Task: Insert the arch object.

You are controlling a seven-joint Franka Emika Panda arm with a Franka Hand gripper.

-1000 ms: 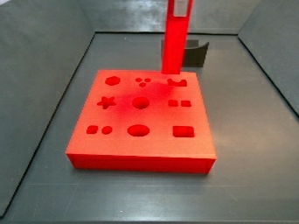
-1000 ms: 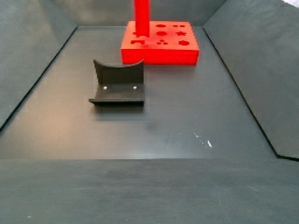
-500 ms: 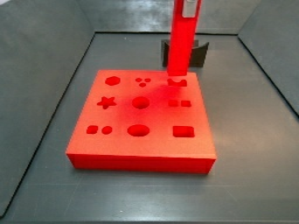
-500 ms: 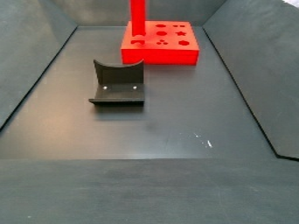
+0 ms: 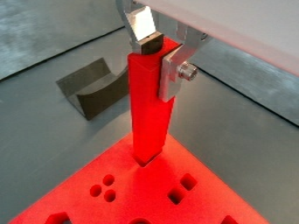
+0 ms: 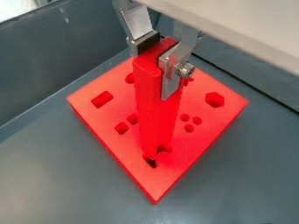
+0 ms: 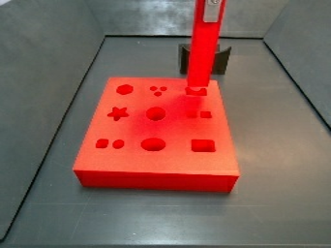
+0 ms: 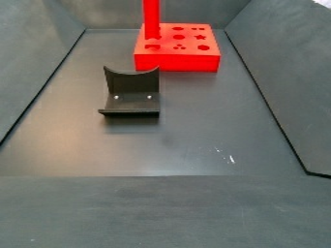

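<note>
Gripper [image 5: 162, 54] visible only in wrist views; side views crop it above tall red arch piece [image 7: 203, 44]. Piece's lower end hides arch slot on red block [image 7: 142, 145]. Dark L-shaped fixture [image 7: 222, 58] partly hidden behind piece.

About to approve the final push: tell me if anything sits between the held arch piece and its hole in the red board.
Nothing visible does. The gripper holds the arch piece upright, its lower end already at the arch hole of the red board. The fixture stands off to the side.

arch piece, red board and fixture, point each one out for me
arch piece [image 5: 149, 105], wrist view, mid shaft below the hand [image 5: 159, 51]
red board [image 7: 135, 140], side view, top face
fixture [image 8: 130, 90], side view, curved upright
</note>
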